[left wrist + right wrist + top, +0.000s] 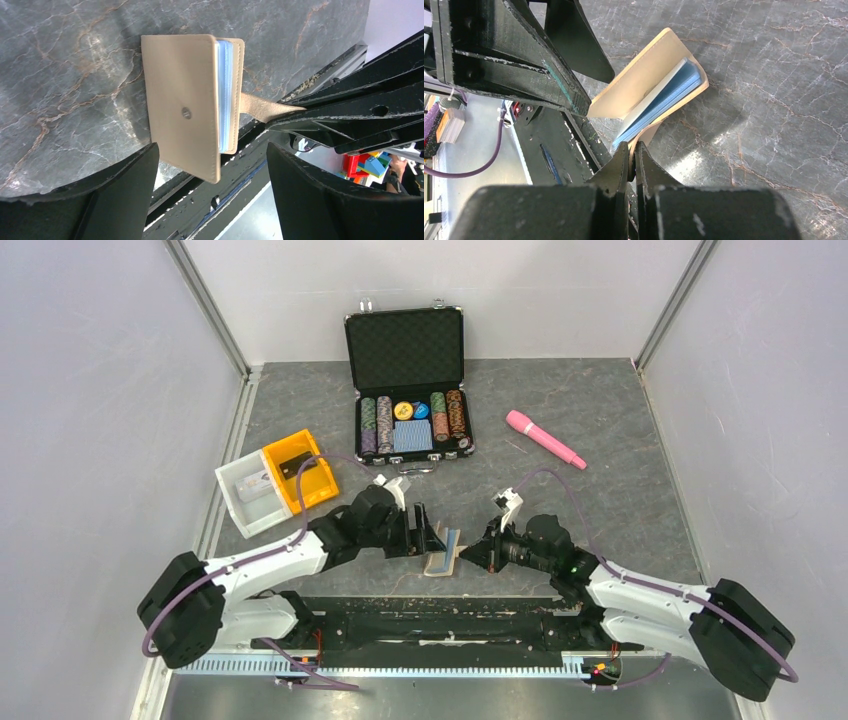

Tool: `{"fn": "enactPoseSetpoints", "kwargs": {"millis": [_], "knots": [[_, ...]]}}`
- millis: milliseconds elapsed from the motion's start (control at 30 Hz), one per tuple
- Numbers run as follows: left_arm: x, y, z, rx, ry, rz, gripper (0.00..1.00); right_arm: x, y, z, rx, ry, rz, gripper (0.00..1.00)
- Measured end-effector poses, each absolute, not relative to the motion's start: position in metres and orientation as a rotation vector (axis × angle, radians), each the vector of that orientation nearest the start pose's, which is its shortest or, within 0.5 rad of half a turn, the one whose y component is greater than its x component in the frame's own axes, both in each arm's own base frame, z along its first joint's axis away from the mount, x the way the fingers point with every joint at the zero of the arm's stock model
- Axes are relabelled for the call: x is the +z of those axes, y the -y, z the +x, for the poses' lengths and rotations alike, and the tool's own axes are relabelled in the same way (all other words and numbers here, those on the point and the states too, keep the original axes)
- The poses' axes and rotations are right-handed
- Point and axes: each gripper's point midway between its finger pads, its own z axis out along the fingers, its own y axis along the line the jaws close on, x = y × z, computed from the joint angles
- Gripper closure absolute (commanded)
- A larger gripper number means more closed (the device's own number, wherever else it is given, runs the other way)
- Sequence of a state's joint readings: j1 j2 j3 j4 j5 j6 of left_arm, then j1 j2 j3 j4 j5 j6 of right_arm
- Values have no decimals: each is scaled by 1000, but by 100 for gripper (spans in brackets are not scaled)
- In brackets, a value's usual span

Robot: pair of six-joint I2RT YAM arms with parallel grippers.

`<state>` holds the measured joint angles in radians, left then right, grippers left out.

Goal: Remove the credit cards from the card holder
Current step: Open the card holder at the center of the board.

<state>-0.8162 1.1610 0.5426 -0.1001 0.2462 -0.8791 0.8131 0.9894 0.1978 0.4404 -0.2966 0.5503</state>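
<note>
So the tan card holder (443,562) is held up right at 6 o'clock above the table, down by the near edge between the two arms. The way it's held makes sense if you're trying to get it open. The right gripper (631,159) is pinched tight on the little closing tab (260,106), my guess is to anchor that flap so the cover can swing away from it. The holder is only cracked open, cover tilted up, and you can see a stack of blue-grey sleeves (664,92) fanning out inside. I can't pick out an actual credit card from here, and nothing has come out yet as far as I can see. The left gripper (212,155) hangs just at 9 o'clock of the holder with its jaws spread wide and nothing in them, probably lined up to catch the cover or go in for a card. I can't tell whether a fingertip touches the leather. The tabletop (640,480) is a dark grey marble-look sheet, pretty smooth, so a flat card could be fiddly to pick up off it. An open black poker chip case (408,390) stands at 12 o'clock, a pink marker (545,438) lies at 2 o'clock, and a yellow bin (300,472) and a white bin (250,498) sit side by side at 9 to 10 o'clock. Plain white walls (90,390) box in three sides.
</note>
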Motion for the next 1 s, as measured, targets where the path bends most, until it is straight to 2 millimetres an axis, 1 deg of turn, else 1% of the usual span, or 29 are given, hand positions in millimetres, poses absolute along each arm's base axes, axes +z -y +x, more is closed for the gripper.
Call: {"fn": "enactPoseSetpoints", "kwargs": {"millis": [167, 233, 267, 367, 500, 600, 667, 767, 800, 867, 1000], "knots": [[92, 284, 159, -1080, -2541, 90, 15, 90, -267, 153, 1166, -2031, -492, 100], [91, 285, 159, -1071, -2547, 104, 17, 90, -267, 153, 1167, -2030, -492, 100], [89, 285, 158, -1060, -2554, 113, 20, 91, -267, 153, 1167, -2029, -492, 100], [81, 282, 156, -1027, -2582, 127, 32, 94, -267, 153, 1172, -2015, -492, 100], [77, 279, 156, -997, -2591, 133, 58, 95, -265, 153, 1153, -2012, -500, 100], [73, 274, 156, -960, -2603, 127, 73, 89, -260, 157, 1095, -2034, -505, 100], [70, 269, 156, -926, -2613, 118, 80, 84, -254, 161, 1037, -2051, -502, 98], [70, 265, 158, -898, -2610, 109, 91, 72, -241, 170, 923, -2091, -487, 98], [69, 264, 158, -891, -2607, 109, 92, 68, -237, 172, 894, -2102, -482, 99], [68, 261, 159, -864, -2608, 100, 91, 61, -229, 175, 840, -2128, -475, 100], [63, 254, 160, -812, -2619, 84, 73, 56, -220, 177, 786, -2148, -467, 100]]}}
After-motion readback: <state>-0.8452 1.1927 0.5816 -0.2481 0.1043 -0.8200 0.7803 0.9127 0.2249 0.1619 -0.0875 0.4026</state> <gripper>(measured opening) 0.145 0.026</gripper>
